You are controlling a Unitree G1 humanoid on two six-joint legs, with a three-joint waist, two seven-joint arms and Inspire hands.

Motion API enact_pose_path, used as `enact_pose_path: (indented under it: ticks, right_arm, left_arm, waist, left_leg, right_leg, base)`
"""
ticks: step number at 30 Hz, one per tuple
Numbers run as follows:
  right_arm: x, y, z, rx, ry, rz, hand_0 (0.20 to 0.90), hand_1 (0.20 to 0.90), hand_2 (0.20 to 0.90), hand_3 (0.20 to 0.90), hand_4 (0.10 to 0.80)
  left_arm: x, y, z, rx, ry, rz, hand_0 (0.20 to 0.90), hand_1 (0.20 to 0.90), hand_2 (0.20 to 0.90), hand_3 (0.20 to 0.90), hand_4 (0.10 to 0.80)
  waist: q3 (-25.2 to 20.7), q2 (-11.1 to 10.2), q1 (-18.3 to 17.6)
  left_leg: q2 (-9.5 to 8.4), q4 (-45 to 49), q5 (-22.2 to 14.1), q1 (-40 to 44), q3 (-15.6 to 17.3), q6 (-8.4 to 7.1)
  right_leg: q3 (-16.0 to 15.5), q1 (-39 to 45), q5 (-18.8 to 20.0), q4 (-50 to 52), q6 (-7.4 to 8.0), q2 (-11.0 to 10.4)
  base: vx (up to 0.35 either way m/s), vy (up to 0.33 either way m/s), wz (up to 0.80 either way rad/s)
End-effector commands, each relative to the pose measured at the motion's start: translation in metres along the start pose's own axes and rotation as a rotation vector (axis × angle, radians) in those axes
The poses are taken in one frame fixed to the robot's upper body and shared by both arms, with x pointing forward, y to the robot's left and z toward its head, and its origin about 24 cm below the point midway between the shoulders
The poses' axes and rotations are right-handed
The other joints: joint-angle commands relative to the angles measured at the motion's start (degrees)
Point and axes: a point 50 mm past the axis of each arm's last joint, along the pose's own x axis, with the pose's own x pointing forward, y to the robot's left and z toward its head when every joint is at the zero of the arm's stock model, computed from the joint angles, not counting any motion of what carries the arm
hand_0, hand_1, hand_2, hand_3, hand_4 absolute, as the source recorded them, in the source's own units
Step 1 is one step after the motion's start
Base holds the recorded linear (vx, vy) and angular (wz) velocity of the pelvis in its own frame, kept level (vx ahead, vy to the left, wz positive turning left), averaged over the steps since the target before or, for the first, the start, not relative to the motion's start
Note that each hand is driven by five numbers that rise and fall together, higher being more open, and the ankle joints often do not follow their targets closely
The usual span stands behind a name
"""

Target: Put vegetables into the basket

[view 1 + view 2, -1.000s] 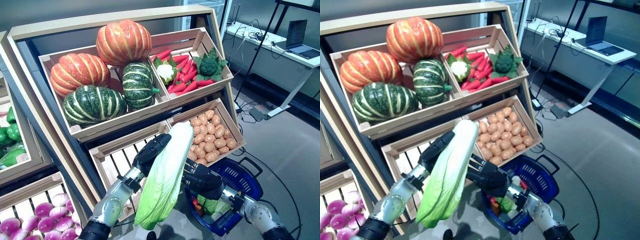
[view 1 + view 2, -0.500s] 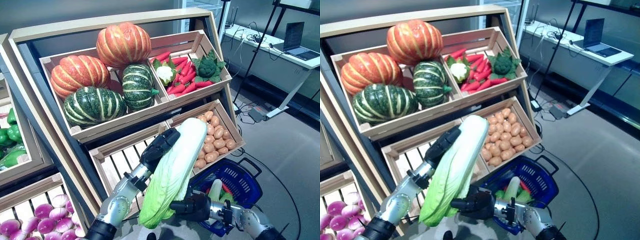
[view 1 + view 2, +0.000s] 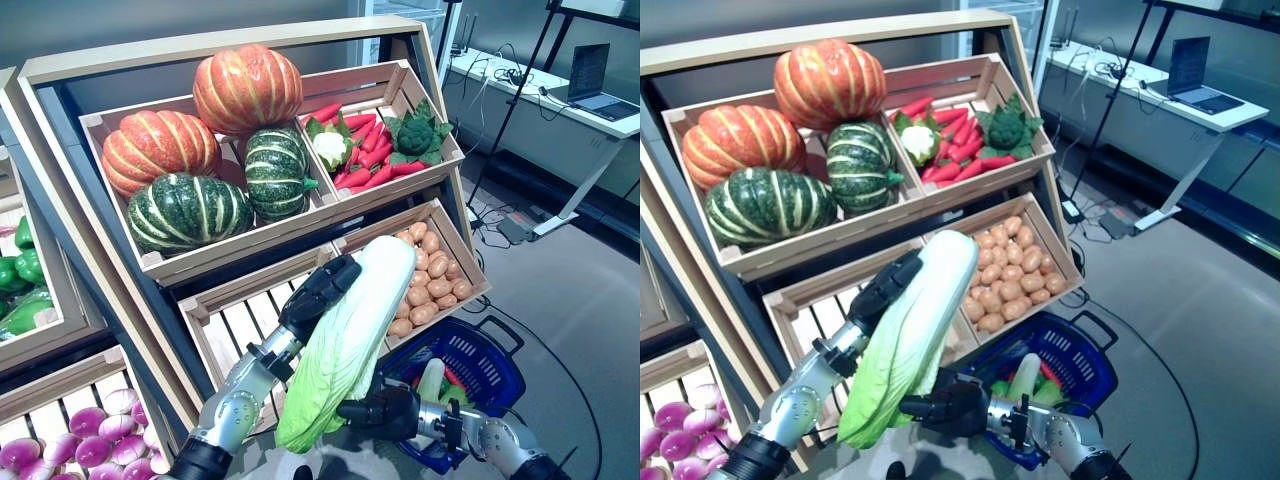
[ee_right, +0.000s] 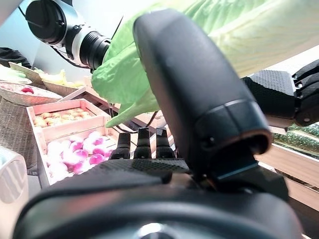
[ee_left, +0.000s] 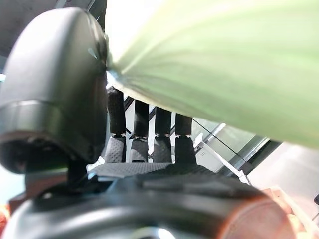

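A long napa cabbage (image 3: 347, 335), white at the top and leafy green below, hangs tilted in front of the shelf. My left hand (image 3: 318, 297) is shut on its upper half from the left; in the left wrist view the thumb (image 5: 55, 84) presses the cabbage (image 5: 224, 59) against the fingers (image 5: 149, 134). My right hand (image 3: 385, 412) is open just beside the leafy end, its fingers (image 4: 142, 144) straight and its thumb (image 4: 194, 89) against the leaves (image 4: 239, 35). The blue basket (image 3: 485, 360) stands on the floor at lower right, with a pale green vegetable (image 3: 430, 380) and something red inside.
The wooden shelf holds a crate of pumpkins (image 3: 200, 140), a crate of red vegetables, cauliflower and broccoli (image 3: 380, 140), a crate of potatoes (image 3: 430, 275) and an empty slatted crate (image 3: 235, 325). Purple bulbs (image 3: 60, 435) and green peppers (image 3: 20, 270) lie at left. A desk with a laptop (image 3: 590, 75) stands behind.
My right hand dropped from the cabbage's right side to beside its leafy end. My left hand carried the cabbage up and to the right; little moved in the last half second.
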Motion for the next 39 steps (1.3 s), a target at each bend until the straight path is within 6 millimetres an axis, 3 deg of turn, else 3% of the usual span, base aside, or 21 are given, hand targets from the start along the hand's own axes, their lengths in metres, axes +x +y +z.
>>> enact_pose_path:
  ticks: [1, 11, 12, 13, 14, 37, 38, 39]
  right_arm:
    - [0.030, 0.031, 0.037, -0.051, -0.236, 0.269, 0.900, 0.900, 0.900, 0.900, 0.800]
    - [0.038, 0.052, 0.044, -0.117, -0.308, 0.452, 0.900, 0.900, 0.900, 0.900, 0.800]
    - [0.038, 0.052, 0.044, -0.117, -0.314, 0.452, 0.806, 0.806, 0.806, 0.806, 0.737]
    - [0.038, 0.052, 0.045, -0.102, -0.328, 0.445, 0.436, 0.436, 0.436, 0.436, 0.491]
    - [0.038, 0.053, 0.046, -0.096, -0.333, 0.454, 0.300, 0.300, 0.300, 0.300, 0.400]
    - [0.038, 0.056, 0.052, -0.121, -0.391, 0.459, 0.300, 0.300, 0.300, 0.300, 0.400]
    - [0.038, 0.056, 0.052, -0.119, -0.393, 0.456, 0.300, 0.300, 0.300, 0.300, 0.400]
    - [0.037, 0.055, 0.052, -0.123, -0.393, 0.450, 0.300, 0.300, 0.300, 0.300, 0.400]
  left_arm:
    - [0.043, -0.040, 0.043, 0.034, -0.229, -0.261, 0.300, 0.300, 0.300, 0.300, 0.400]
    - [0.041, -0.033, 0.034, -0.025, -0.205, -0.229, 0.300, 0.300, 0.300, 0.300, 0.400]
    - [0.041, -0.032, 0.033, -0.029, -0.205, -0.225, 0.300, 0.300, 0.300, 0.300, 0.400]
    - [0.040, -0.030, 0.032, -0.032, -0.205, -0.224, 0.300, 0.300, 0.300, 0.300, 0.400]
    - [0.040, -0.030, 0.033, -0.030, -0.205, -0.225, 0.300, 0.300, 0.300, 0.300, 0.400]
    - [0.039, -0.025, 0.027, -0.038, -0.168, -0.202, 0.300, 0.300, 0.300, 0.300, 0.400]
    - [0.040, -0.024, 0.025, -0.029, -0.153, -0.183, 0.349, 0.349, 0.349, 0.349, 0.433]
    - [0.039, -0.022, 0.025, -0.014, -0.144, -0.181, 0.756, 0.756, 0.756, 0.756, 0.704]
  waist:
    - [-2.1, -1.3, 1.0]
    - [-2.1, -1.0, 1.2]
    - [-2.1, -1.0, 1.2]
    - [-2.1, -0.9, 1.2]
    - [-2.1, -0.9, 1.2]
    - [-2.0, -0.7, 1.1]
    - [-2.0, -0.7, 1.1]
    - [-2.0, -0.7, 1.1]
  left_leg:
    - [0.68, 0.1, -7.3, 4.0, -1.9, -1.21]
    - [0.53, 0.1, -7.5, 3.9, -2.3, -1.13]
    - [0.52, 0.1, -7.5, 3.9, -2.3, -1.11]
    - [0.53, 0.1, -7.5, 3.9, -2.3, -1.15]
    - [0.53, 0.1, -7.5, 3.9, -2.3, -1.12]
    - [0.54, 0.1, -7.3, 3.9, -2.4, -1.11]
    - [0.55, 0.1, -7.3, 3.9, -2.4, -1.10]
    - [0.54, 0.1, -7.2, 3.9, -2.4, -1.11]
  right_leg:
    - [1.8, -1.5, 3.3, 1.3, -0.13, -3.5]
    - [1.9, -1.6, 3.0, 1.5, -0.14, -3.5]
    - [1.9, -1.6, 2.9, 1.5, -0.17, -3.5]
    - [1.9, -1.6, 2.9, 1.4, -0.19, -3.5]
    - [2.0, -1.6, 2.9, 1.4, -0.19, -3.5]
    - [1.9, -1.6, 2.9, 1.4, -0.30, -3.5]
    - [2.0, -1.6, 3.0, 1.5, -0.31, -3.5]
    - [1.9, -1.6, 3.0, 1.4, -0.28, -3.5]
  base:
    - [0.000, 0.000, 0.00]
    - [0.000, 0.000, 0.00]
    - [0.000, 0.000, 0.00]
    - [0.000, 0.000, 0.00]
    - [0.000, 0.000, 0.00]
    - [0.000, 0.000, 0.00]
    - [0.000, 0.000, 0.00]
    - [0.000, 0.000, 0.00]
